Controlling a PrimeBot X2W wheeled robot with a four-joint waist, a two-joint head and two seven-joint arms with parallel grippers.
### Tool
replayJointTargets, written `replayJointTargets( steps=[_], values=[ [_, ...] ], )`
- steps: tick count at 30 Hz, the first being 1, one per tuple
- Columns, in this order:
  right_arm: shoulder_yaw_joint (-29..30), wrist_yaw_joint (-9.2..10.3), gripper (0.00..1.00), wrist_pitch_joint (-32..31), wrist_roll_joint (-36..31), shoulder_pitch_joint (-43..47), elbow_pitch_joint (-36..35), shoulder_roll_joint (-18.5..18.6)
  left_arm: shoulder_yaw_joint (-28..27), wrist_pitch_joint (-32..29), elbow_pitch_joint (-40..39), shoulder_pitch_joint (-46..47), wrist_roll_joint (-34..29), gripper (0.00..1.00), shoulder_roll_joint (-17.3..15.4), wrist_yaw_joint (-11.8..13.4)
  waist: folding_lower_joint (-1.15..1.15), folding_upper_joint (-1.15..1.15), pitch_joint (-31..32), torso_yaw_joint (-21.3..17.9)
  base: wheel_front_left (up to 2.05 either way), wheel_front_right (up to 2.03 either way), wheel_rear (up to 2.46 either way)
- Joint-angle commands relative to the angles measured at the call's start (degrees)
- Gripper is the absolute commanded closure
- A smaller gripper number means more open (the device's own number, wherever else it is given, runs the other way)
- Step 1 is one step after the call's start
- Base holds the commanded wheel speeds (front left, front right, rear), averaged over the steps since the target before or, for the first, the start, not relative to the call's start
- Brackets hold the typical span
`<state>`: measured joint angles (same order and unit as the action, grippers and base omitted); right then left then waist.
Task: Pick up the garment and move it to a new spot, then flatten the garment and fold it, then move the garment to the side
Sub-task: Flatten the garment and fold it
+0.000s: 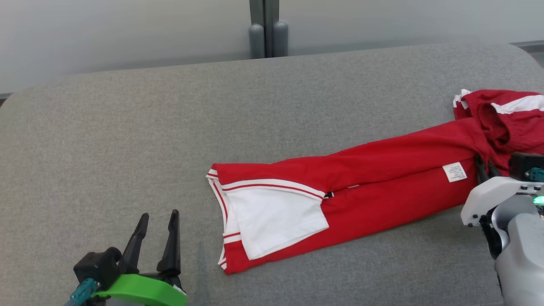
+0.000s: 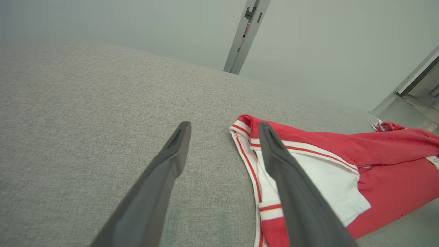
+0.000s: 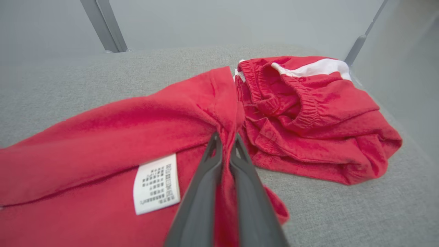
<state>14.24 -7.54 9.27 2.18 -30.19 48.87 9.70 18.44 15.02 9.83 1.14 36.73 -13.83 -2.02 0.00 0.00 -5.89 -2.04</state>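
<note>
A red garment lies lengthwise left to right; right end effector [image 3: 226, 137] is pinched onto its right end, left end effector [image 1: 159, 216] gapes empty near the opposite end.

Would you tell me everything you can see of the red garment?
The red garment looks like a soft knit top, lying stretched across the grey fabric surface. Its left end is flat, with a white panel and red-and-white striped trim; by its right end is a separate bunched red garment, showing an elastic waistband. A white care label faces up. The right gripper is shut on a raised fold near the right end.
</note>
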Motion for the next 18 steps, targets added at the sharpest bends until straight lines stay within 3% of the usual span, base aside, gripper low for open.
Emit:
replayJointTargets(
  steps=[1, 8, 18],
  values=[
    [0.2, 0.12, 1.0, -0.3, 1.1, 1.2, -1.3, 0.6, -0.4, 0.2, 0.3, -1.1, -0.5, 0.0, 0.3, -0.3, 0.0, 0.0, 0.7, -0.5, 0.0, 0.0, 0.0],
    [-4.3, 0.11, 1.0, -3.3, 5.6, 4.0, -10.7, -2.0, -1.3, 0.2, 0.9, -1.6, -1.0, 0.0, 1.4, -0.9, 0.0, 0.0, 1.4, -0.6, 0.0, 0.0, 0.0],
    [-21.6, 0.11, 1.0, -9.4, 12.1, 7.9, -25.7, -6.1, -2.3, 0.2, 2.0, -0.8, -1.7, 0.0, 2.6, -2.0, 0.0, 0.0, 1.2, 1.0, 0.0, 0.0, 0.0]
  ],
)
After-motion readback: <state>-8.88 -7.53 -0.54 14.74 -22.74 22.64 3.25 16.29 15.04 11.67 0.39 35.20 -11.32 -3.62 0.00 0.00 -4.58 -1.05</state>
